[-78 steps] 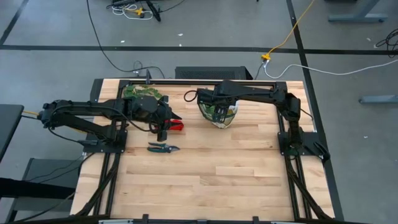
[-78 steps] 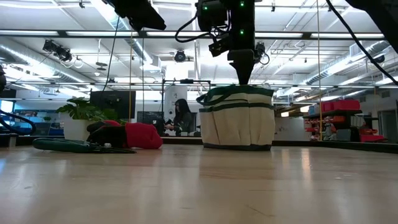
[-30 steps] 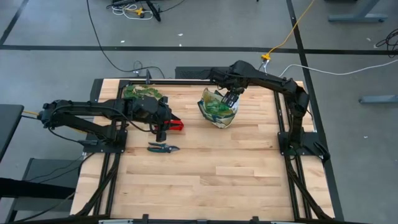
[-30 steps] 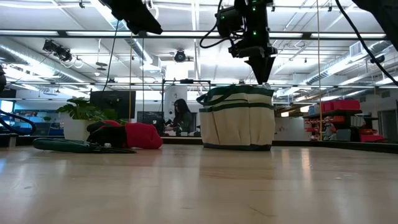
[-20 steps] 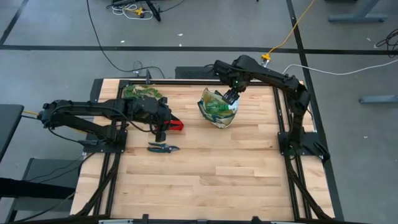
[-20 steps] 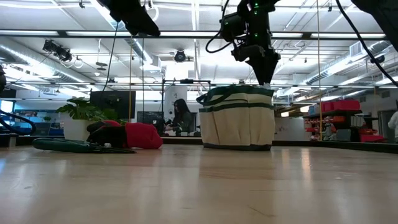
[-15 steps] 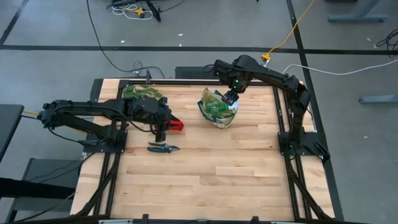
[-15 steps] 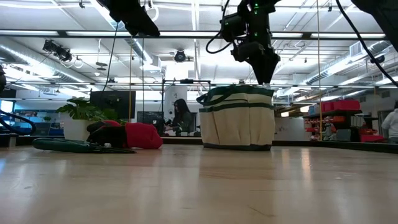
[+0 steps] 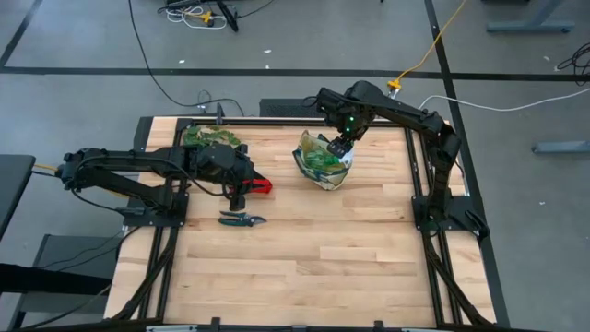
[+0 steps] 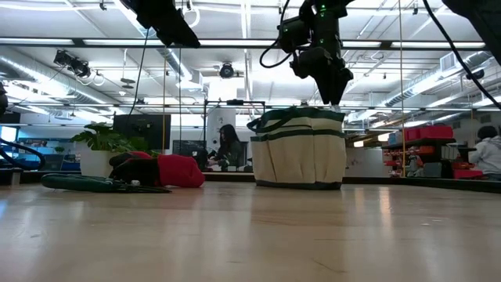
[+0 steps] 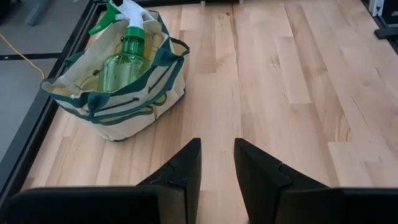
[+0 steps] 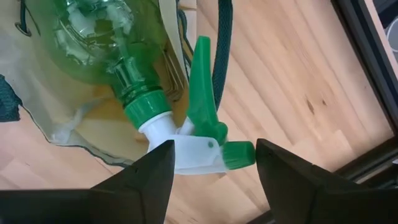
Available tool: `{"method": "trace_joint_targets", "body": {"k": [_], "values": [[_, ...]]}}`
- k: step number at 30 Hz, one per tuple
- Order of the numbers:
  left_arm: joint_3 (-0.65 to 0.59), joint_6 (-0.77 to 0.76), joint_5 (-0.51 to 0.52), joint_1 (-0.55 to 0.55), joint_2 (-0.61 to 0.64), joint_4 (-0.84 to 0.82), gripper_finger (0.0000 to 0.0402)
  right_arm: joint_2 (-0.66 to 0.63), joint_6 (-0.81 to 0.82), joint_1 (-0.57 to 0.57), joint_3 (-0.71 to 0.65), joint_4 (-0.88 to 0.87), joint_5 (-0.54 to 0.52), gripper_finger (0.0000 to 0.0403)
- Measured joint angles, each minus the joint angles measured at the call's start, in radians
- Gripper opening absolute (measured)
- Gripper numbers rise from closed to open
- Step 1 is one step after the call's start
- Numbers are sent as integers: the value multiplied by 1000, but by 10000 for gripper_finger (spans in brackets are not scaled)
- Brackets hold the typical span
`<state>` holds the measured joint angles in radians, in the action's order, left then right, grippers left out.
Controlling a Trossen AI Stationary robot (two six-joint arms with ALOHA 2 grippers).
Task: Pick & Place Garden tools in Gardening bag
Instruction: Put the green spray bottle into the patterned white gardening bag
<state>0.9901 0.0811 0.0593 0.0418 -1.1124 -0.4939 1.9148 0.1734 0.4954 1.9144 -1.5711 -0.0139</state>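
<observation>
Now the empty, wide-spread right gripper (image 12: 211,165) hovers over the spray bottle (image 12: 118,50) in the gardening bag (image 9: 323,166), red gloves (image 9: 260,184) at nine o'clock, nearer the narrow-jawed left gripper (image 11: 216,162)

You work under bright, even overhead light. In the low view, ceiling light strips (image 10: 235,27) glare white and backlight the arms, which read as dark silhouettes; the near table (image 10: 250,243) surface carries a soft sheen and looks slightly out of focus. From above, shadows beneath the arms stay short and soft. Both wrist views are evenly lit and sharp
</observation>
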Motion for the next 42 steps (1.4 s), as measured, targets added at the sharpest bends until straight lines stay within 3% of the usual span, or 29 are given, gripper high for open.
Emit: {"method": "trace_joint_targets", "body": {"k": [14, 30, 36, 42], "values": [[0, 6, 0, 0, 0, 0, 103, 0, -26, 1, -132, -2, 96, 224], [0, 2, 0, 0, 0, 12, 103, 0, -84, 2, -115, 10, 97, 224], [0, 1, 0, 0, 0, 11, 103, 0, -82, 0, -27, 57, 197, 224], [0, -12, 0, 0, 0, 8, 103, 0, -84, -41, -30, 128, 216, 224]]}}
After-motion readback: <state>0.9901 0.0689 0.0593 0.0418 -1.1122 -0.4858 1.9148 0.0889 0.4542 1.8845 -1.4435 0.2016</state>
